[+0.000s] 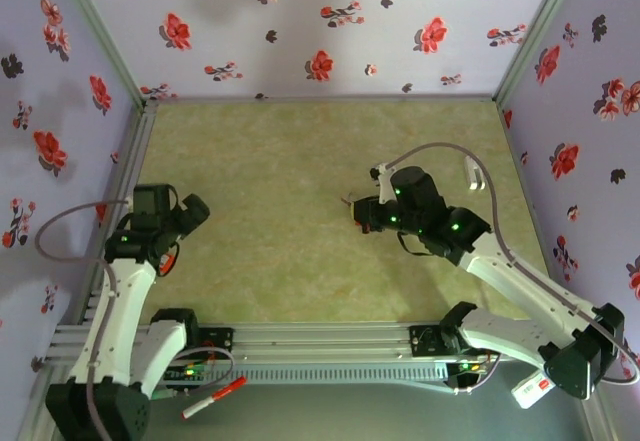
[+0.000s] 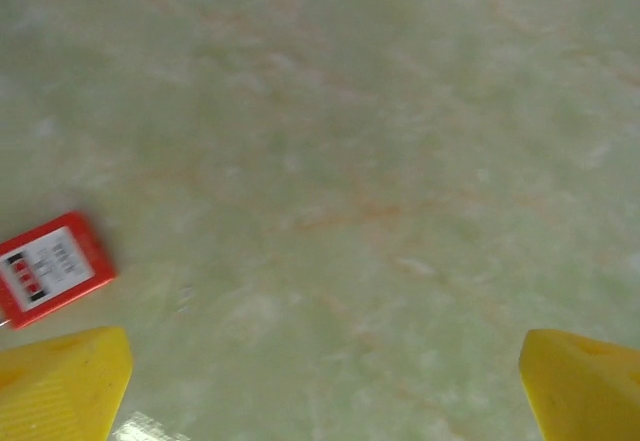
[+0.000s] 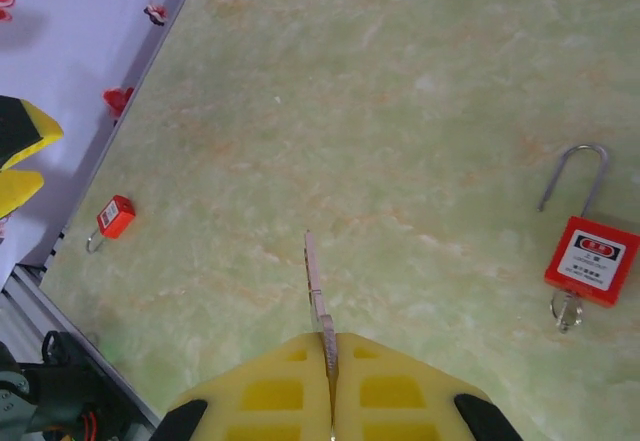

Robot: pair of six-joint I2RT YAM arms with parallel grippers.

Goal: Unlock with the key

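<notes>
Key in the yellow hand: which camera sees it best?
The right wrist view. The key sticks straight out from the shut right hand, big and sharp against the table. From the top view it is too small to make out. The left wrist camera faces a red padlock instead.

The green tabletop [image 1: 300, 211] is lit brightly and evenly; only faint, soft shadows are cast on it. The left wrist view is blurred throughout, the red padlock [image 2: 50, 266] smeared, with pale glare seen just below it.
</notes>
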